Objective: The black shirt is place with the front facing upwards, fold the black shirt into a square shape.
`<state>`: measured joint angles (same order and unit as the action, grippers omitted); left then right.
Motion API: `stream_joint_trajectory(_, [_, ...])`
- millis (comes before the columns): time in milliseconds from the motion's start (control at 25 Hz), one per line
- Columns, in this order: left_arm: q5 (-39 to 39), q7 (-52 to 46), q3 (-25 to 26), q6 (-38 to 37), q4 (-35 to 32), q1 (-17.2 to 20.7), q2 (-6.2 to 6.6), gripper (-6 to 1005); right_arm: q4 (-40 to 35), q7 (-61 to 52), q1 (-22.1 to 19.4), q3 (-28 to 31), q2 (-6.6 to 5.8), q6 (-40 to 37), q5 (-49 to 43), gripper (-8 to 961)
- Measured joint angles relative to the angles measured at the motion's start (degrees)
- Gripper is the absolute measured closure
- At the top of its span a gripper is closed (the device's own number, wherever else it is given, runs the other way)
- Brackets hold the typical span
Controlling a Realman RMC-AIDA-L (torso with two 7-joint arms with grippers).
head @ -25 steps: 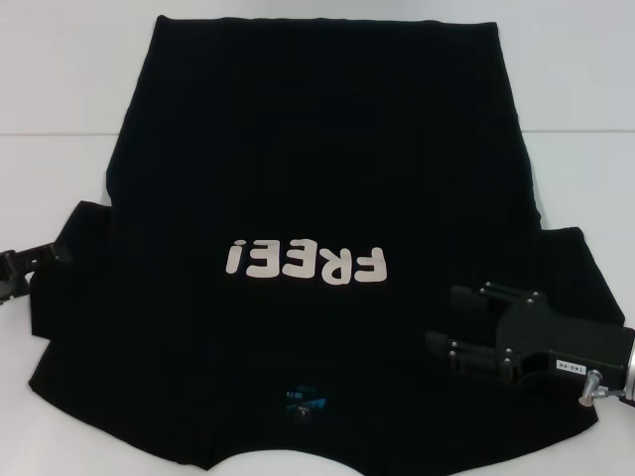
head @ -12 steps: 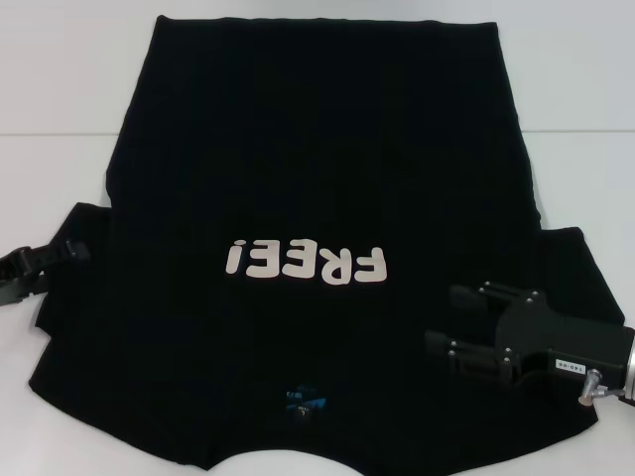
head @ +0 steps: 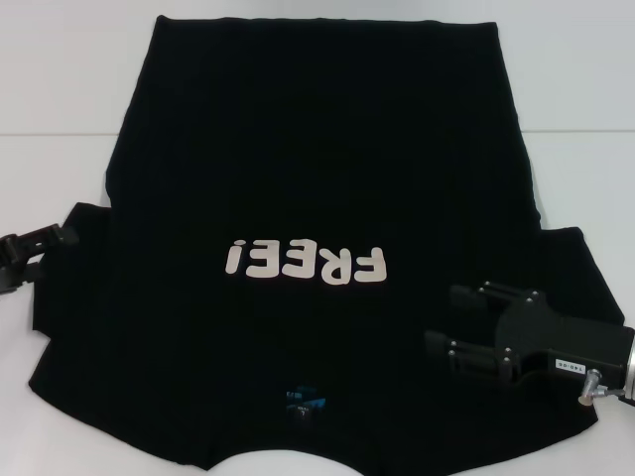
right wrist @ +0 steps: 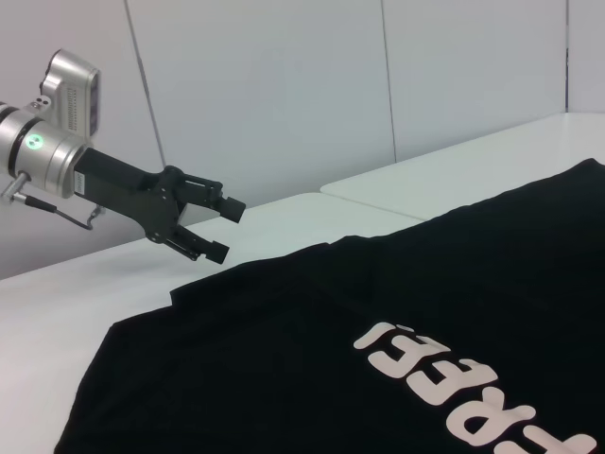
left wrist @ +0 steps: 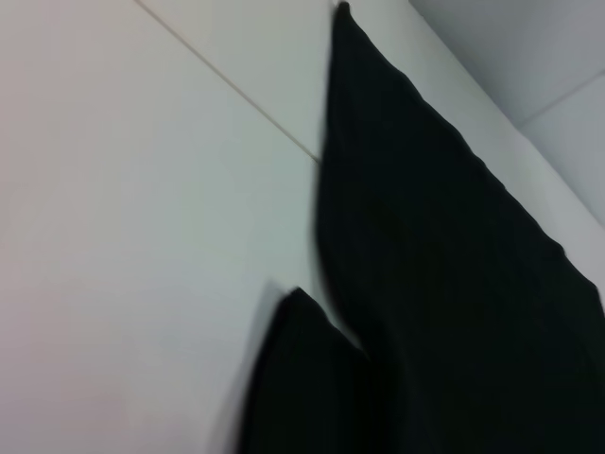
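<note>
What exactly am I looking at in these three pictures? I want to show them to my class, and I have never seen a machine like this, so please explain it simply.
This is a robot with two arms, each ending in a black two-fingered gripper. One picture comes from a camera on its head, looking down at a white table. The other two come from cameras on its wrists.

On the table lies the black shirt, spread flat with its front up, showing the word "FREE!". It is not yet folded.

The left gripper is at the edge of the shirt's sleeve on the robot's left. The right wrist view shows it from across the table, fingers open, holding nothing. The right gripper hangs over the shirt near the other sleeve, also open and holding nothing.

The left wrist view shows only shirt and table.
</note>
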<state>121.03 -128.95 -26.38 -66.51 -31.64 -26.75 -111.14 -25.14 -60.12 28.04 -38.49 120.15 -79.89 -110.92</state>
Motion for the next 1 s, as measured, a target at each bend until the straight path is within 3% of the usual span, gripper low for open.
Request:
stream_joint_trajectory(280, [0.58,0.59,-0.01,2.15,-0.06,0.42,-0.13,65,0.0,0.0,0.08,0.0,0.0,0.0,0.0,162])
stream_joint_trajectory(600, [6.26,-4.06,-0.59,-5.93,-1.56,0.06,1.9,79,0.0,0.0,0.03,0.16,0.0,-0.47,0.0,162])
stream_joint_trajectory(1000, [9.77,-9.76,-0.32,-9.32,-4.56,0.2,2.94,99,0.0,0.0,-0.01,0.03,0.0,-0.53,0.0,163])
